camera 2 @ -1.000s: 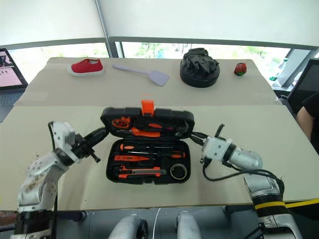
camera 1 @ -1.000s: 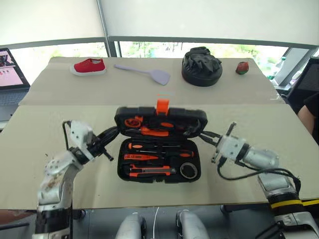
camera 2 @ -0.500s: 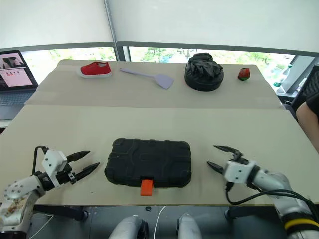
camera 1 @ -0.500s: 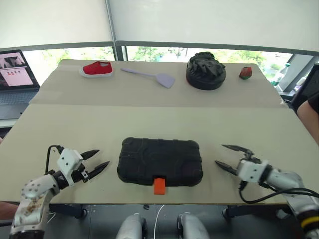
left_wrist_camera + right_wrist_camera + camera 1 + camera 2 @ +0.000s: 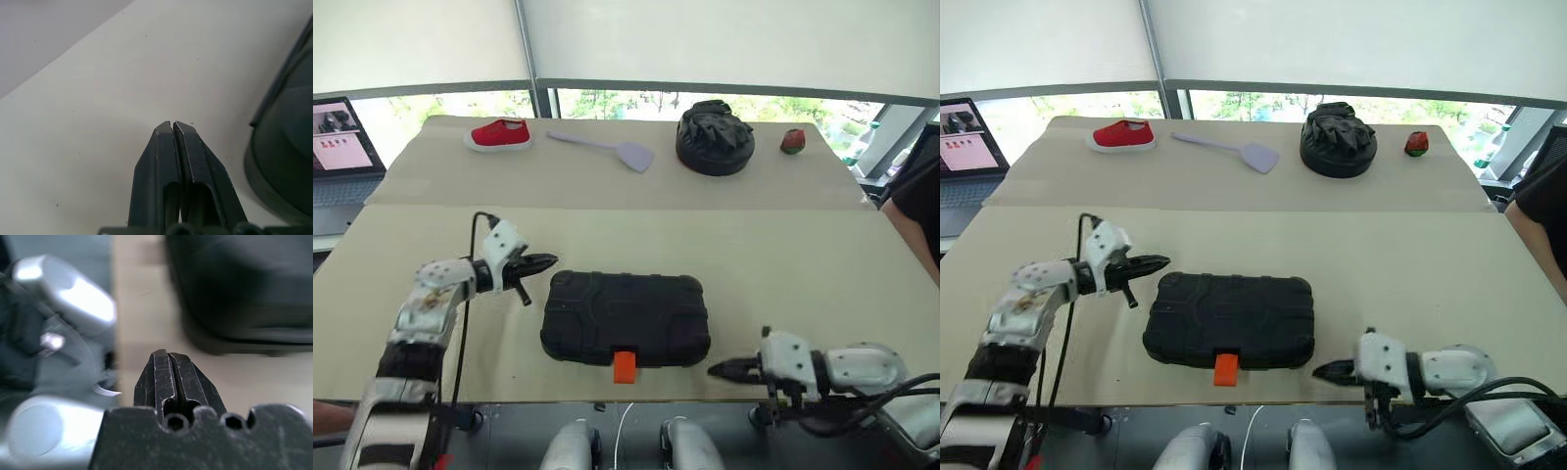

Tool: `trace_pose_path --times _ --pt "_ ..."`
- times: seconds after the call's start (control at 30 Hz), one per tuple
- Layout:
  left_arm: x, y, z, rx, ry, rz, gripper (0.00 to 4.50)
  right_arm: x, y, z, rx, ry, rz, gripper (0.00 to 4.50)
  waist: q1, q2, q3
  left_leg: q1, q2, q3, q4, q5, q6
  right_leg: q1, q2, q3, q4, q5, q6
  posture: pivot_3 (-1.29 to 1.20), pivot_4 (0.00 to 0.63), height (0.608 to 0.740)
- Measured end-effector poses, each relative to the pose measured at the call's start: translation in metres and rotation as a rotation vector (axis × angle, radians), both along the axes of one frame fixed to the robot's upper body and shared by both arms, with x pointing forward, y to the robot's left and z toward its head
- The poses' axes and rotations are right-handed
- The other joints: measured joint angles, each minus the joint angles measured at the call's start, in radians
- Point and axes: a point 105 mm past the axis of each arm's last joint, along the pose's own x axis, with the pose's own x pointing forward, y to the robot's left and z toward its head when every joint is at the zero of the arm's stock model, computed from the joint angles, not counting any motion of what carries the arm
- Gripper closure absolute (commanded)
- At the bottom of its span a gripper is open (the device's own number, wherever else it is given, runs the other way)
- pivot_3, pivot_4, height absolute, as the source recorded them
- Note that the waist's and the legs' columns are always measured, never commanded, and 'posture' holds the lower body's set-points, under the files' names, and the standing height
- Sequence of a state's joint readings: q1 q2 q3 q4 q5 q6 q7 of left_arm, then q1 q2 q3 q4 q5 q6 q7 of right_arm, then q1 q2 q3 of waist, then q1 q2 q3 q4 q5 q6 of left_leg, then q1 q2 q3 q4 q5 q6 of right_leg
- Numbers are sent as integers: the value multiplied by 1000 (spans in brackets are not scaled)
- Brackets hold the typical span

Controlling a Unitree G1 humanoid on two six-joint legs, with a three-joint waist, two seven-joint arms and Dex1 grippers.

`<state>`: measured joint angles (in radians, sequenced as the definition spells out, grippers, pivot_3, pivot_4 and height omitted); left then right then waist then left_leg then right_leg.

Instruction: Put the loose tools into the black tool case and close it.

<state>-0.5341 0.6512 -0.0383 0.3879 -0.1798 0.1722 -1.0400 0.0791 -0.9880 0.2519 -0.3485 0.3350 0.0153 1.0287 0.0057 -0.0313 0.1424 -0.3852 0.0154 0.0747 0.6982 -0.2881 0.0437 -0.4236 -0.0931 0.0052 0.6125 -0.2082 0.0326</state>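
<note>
Black tool case (image 5: 626,316) lay shut at near table (image 5: 783,264) edge, nothing in way. Left gripper (image 5: 546,262) and right gripper (image 5: 717,369) pinched shut, empty. Far off: red shoe (image 5: 497,134), lilac spatula (image 5: 607,148), black bundle (image 5: 714,138).

black tool case (image 5: 626,316): 1, closed
orange latch (image 5: 625,365): 1
red shoe (image 5: 498,133): 1
lilac spatula (image 5: 604,148): 1
black fabric bundle (image 5: 714,137): 1
small red-green object (image 5: 792,141): 1
laptop (image 5: 339,147): 1
tables (image 5: 783,264): 2
grippers: 2, left gripper (image 5: 546,262), right gripper (image 5: 718,369)
</note>
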Motion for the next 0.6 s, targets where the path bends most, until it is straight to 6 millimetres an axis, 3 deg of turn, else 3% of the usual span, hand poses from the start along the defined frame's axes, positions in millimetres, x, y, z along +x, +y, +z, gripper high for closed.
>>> trace_pose_path --times 0.2,0.33,0.6 --pt "-9 -9 -21 36 89 -73 4425 4 20 -3 12 20 33 4500 2 -1 0 -1 0 0 1 0 0 0 0 0 0 0 0 0 150 740" --pt "-16 0 -26 28 139 -41 4425 24 44 3 106 18 -22 4500 -4 -2 1 0 1 0 1 0 0 0 0 0 1 0 0 0 150 740" --pt "-51 16 -31 -87 212 29 4425 92 40 3 66 -170 -183 4500 -18 -2 1 1 2 0 1 0 -1 0 -1 1 2 0 0 0 150 740"
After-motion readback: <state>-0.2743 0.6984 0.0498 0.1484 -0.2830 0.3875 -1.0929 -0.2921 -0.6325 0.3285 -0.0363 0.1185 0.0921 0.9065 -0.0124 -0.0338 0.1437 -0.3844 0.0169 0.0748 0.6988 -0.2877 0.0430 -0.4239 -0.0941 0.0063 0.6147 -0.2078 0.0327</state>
